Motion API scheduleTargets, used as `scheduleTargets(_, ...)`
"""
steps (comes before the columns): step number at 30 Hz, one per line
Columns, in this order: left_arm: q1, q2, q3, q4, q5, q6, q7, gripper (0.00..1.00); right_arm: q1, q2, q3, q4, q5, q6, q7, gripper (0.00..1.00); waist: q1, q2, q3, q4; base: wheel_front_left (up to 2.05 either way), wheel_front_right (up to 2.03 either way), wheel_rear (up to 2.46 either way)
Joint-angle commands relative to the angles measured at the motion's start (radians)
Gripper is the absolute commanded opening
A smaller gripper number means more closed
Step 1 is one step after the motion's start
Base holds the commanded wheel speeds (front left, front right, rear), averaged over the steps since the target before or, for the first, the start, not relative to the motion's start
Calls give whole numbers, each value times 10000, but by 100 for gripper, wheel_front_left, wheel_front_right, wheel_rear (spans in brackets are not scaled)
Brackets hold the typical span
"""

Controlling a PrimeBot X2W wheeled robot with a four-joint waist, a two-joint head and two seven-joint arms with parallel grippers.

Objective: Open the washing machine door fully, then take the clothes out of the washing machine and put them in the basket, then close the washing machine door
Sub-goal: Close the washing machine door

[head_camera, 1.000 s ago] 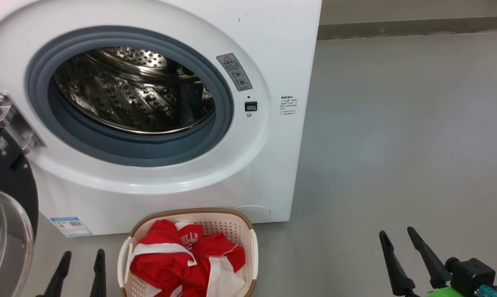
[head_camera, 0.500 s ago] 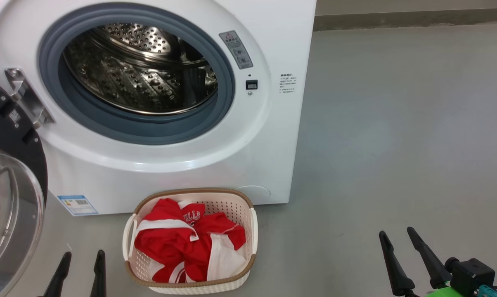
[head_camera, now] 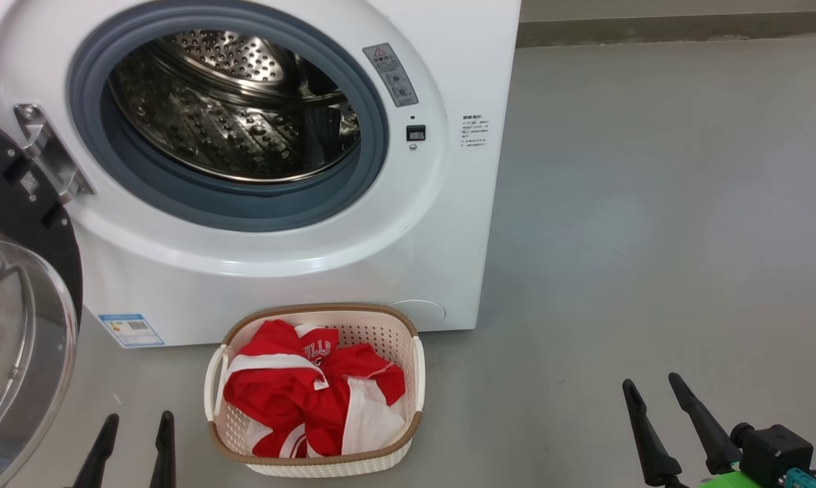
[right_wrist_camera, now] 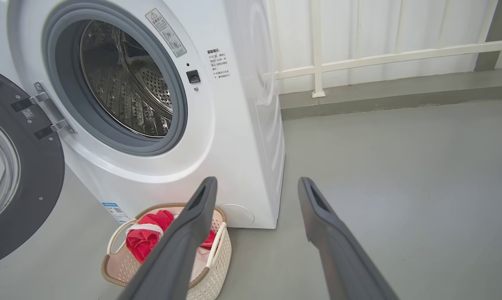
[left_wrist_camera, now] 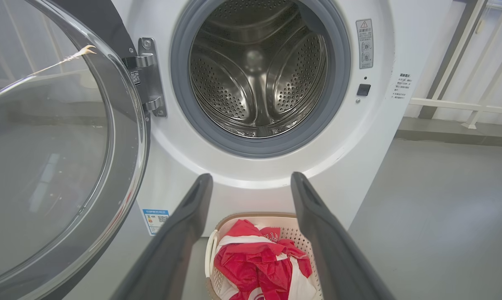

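The white washing machine (head_camera: 449, 224) (left_wrist_camera: 359, 166) (right_wrist_camera: 242, 125) stands with its steel drum bare. Its door (head_camera: 15, 325) (left_wrist_camera: 59, 158) (right_wrist_camera: 21, 175), black-rimmed with a clear glass bowl, hangs swung wide on the left hinge. Red and white clothes (head_camera: 306, 400) (left_wrist_camera: 259, 262) (right_wrist_camera: 144, 237) lie heaped in the cream basket (head_camera: 313, 461) (left_wrist_camera: 211, 250) (right_wrist_camera: 217, 258) on the floor before the machine. My left gripper (head_camera: 135, 420) (left_wrist_camera: 251, 179) is open, low and left of the basket. Far right of the basket, my right gripper (head_camera: 652, 383) (right_wrist_camera: 257, 183) hangs open over bare floor. Both hold nothing.
Grey floor (head_camera: 652, 203) spreads to the right of the machine. A white railing (right_wrist_camera: 380, 58) and a low kerb (right_wrist_camera: 401, 91) run along the back wall. A blue label (head_camera: 131, 329) sits low on the machine's front.
The whole head view has shifted, so the camera moved: machine and basket sit slightly higher in the picture. Both grippers keep their places, open.
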Motion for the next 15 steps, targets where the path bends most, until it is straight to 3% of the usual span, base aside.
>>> scheduleTargets(1, -289, 97, 307, -275, 51, -56, -49, 100, -134, -102, 127, -224, -74, 63, -65, 100, 0, 0, -1, 23, 0, 0, 0)
scheduleTargets(8, -297, -97, 369, -159, 70, -56, -49, 100, -220, -81, 258, -164, -129, 63, -65, 100, 0, 0, -21, 429, 0, 0, 0)
scheduleTargets(15, -123, -414, 540, 53, 180, -56, -49, 100, -443, -164, 692, -1, -119, 63, -65, 100, 0, 0, -110, 1342, 0, 0, 0)
